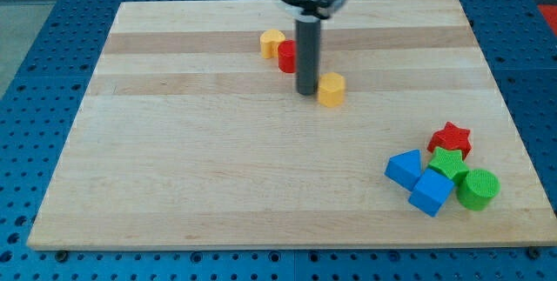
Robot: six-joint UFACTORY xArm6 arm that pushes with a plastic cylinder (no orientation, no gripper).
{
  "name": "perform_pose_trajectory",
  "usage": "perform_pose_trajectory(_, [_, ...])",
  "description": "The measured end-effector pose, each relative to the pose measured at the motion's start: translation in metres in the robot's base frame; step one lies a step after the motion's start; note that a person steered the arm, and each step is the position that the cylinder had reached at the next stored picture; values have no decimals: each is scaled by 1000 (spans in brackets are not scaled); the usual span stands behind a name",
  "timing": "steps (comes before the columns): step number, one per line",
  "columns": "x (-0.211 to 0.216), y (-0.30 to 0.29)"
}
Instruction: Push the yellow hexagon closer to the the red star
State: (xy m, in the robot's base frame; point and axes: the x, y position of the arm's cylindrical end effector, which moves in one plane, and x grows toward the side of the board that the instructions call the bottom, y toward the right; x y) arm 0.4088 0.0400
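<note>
The yellow hexagon (332,90) sits a little above the board's middle. My tip (307,92) rests just to its left, touching or nearly touching it. The red star (451,139) lies at the lower right, at the top of a cluster of blocks, far to the right of and below the hexagon. The rod hides part of a red block (286,56) behind it.
Next to the red star are a green star (448,163), a green cylinder (478,188), a blue triangular block (404,168) and a blue cube (431,193). A second yellow block (271,43) touches the red block near the top. The wooden board (174,142) ends at blue pegboard.
</note>
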Motion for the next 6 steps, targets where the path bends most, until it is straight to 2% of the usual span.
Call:
perform_pose_trajectory(1, [9,37])
perform_pose_trajectory(3, [0,46])
perform_pose_trajectory(5, [11,104])
perform_pose_trajectory(6, [27,109])
